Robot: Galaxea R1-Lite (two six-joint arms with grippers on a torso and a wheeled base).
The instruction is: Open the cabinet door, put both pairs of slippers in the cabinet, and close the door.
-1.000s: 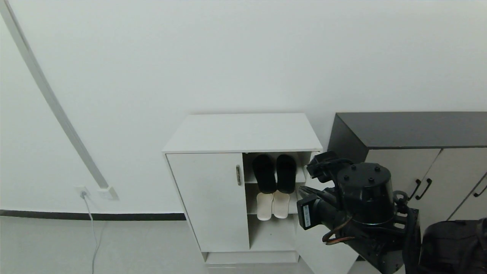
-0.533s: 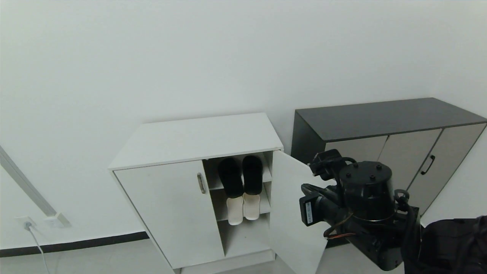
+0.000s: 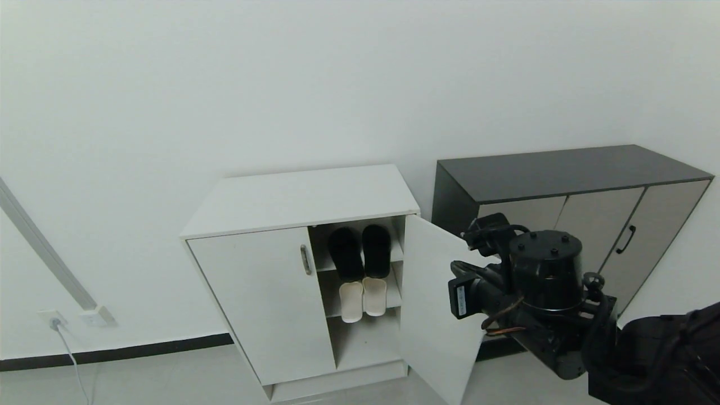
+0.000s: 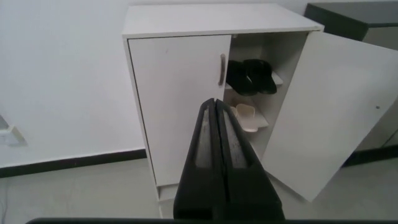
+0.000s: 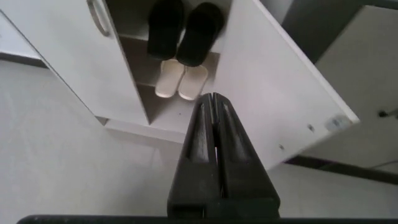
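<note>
The white cabinet (image 3: 298, 197) has its left door (image 3: 264, 304) closed and its right door (image 3: 433, 304) swung open. A black pair of slippers (image 3: 360, 250) lies on the upper shelf and a white pair of slippers (image 3: 363, 297) on the shelf below. My right gripper (image 5: 213, 96) is shut and holds nothing. It hangs in front of the open door (image 5: 273, 93), above the floor, facing the black pair (image 5: 183, 28) and white pair (image 5: 180, 79). My left gripper (image 4: 215, 101) is also shut and holds nothing, well back from the closed door (image 4: 180, 106).
A dark-topped sideboard (image 3: 562, 169) stands against the wall right of the white cabinet, just behind the open door. A wall socket with a cable (image 3: 53, 322) and a slanting cable duct (image 3: 39, 247) are at the far left. Bare floor lies before the cabinet.
The whole head view has swung right and then a little back left, so the camera moved. Both pairs of slippers stay on their shelves and the right door stays open.
</note>
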